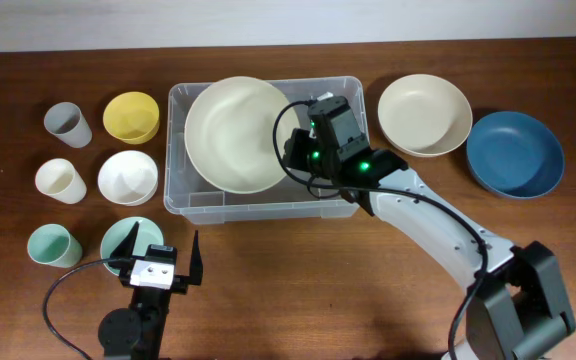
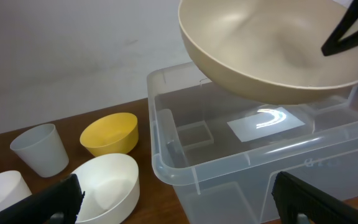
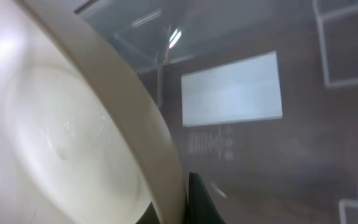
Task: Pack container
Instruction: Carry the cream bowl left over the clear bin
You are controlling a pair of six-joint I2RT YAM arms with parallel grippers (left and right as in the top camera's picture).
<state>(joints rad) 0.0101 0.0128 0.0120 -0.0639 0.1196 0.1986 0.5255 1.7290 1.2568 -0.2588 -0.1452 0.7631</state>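
The container (image 1: 353, 92) is a large clear plastic bin at the table's middle back; it also shows in the left wrist view (image 2: 185, 180) and its white bottom label in the right wrist view (image 3: 232, 90). My right gripper (image 1: 298, 150) is shut on the rim of a big cream bowl (image 1: 236, 133) and holds it tilted over the bin's left half. The bowl fills the left of the right wrist view (image 3: 61, 143), its rim between the fingers (image 3: 182, 205). It hangs above the bin in the left wrist view (image 2: 272, 50). My left gripper (image 1: 160, 258) is open and empty near the front edge.
Left of the bin stand a grey cup (image 1: 68, 124), yellow bowl (image 1: 131, 116), white cup (image 1: 60, 180), white bowl (image 1: 128, 177), green cup (image 1: 53, 245) and green bowl (image 1: 123, 238). Right of it lie a cream bowl (image 1: 424, 114) and a blue bowl (image 1: 514, 152).
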